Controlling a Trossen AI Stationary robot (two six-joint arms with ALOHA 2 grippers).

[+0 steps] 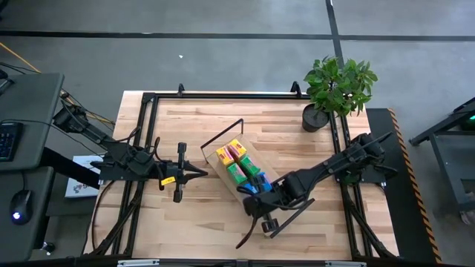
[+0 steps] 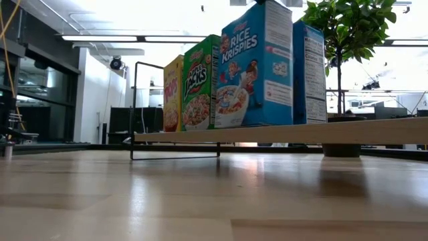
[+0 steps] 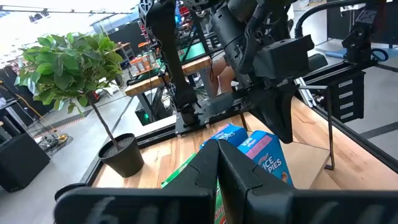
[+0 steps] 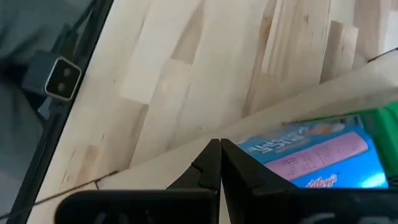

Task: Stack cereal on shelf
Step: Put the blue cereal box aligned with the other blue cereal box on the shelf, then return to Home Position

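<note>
The shelf is a light-wood board with black wire ends, lying askew mid-table. The cereal boxes stand upright in two rows on it: two yellow, two green and two blue. From above they show as yellow, green and blue. My right gripper is shut and hangs over the blue end of the rows. In its wrist view the tips sit beside a blue box top. My left gripper, shut, waits left of the shelf, pointing at the boxes. My right gripper points down, shut, next to the top edge of an end blue box. Whether its fingertips touch the box, I cannot tell.
A potted plant stands at the table's far right corner, behind the shelf's right end. Black frame rails run along the table's edges. Bare tabletop lies on the near side, in front of the shelf.
</note>
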